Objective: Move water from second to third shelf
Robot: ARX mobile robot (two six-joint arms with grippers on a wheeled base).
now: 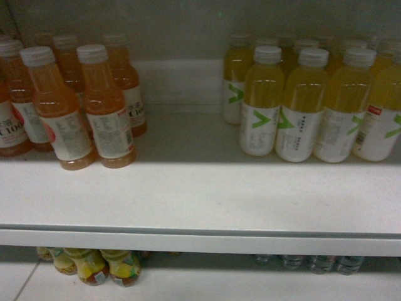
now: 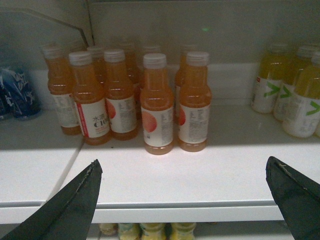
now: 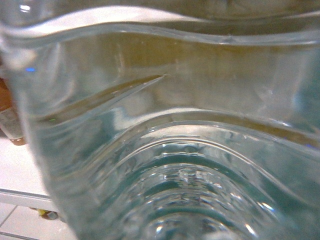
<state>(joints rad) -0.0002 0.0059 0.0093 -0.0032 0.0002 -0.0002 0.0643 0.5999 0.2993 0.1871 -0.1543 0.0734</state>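
Water (image 3: 170, 150) fills your right wrist view: a clear ribbed bottle pressed right up against the lens, so you cannot tell whether the right hand grips it. Your left hand (image 2: 185, 200) is spread wide, empty, fingers (image 2: 75, 200) low before the white shelf (image 1: 200, 194). On that shelf stand orange bottles (image 1: 103, 106) left and yellow bottles (image 1: 301, 103) right, well apart.

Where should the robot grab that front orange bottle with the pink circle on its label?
Probably the narrow neck under the cap of the orange bottle, coming from the shelf's open front: it stands upright, and a neighbour crowds its wide body.
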